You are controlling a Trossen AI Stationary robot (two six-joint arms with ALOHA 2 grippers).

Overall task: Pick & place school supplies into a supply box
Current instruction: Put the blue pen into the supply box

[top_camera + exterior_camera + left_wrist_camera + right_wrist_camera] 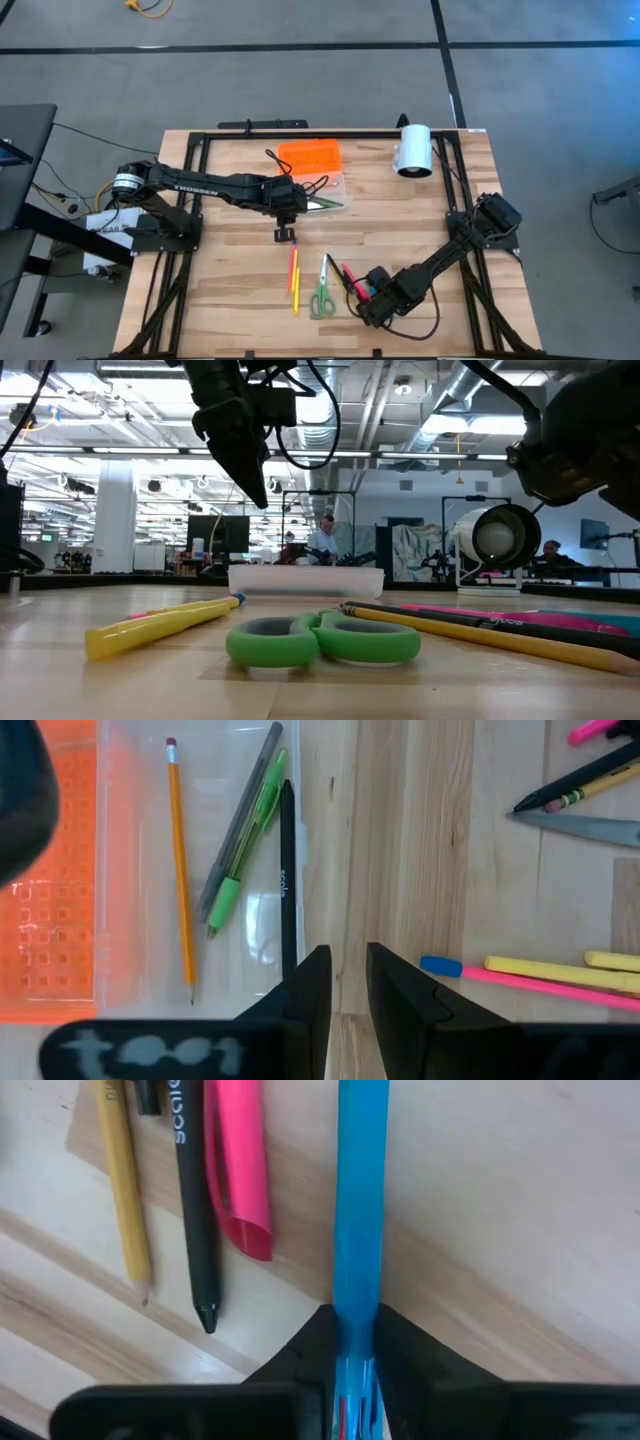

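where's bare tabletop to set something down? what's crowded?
Free: the wood left of the yellow and pink pens, and the stretch between the white cylinder and the right end effector. Crowded: around the green scissors, where pens lie close together, and by the supply box under the left end effector.

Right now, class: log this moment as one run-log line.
right gripper: shut on blue pen | left gripper: empty, beside supply box | scissors: on table

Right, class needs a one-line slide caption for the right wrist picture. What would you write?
Right gripper closed on a blue pen, beside a pink pen, black pen and yellow pencil on the wooden table.
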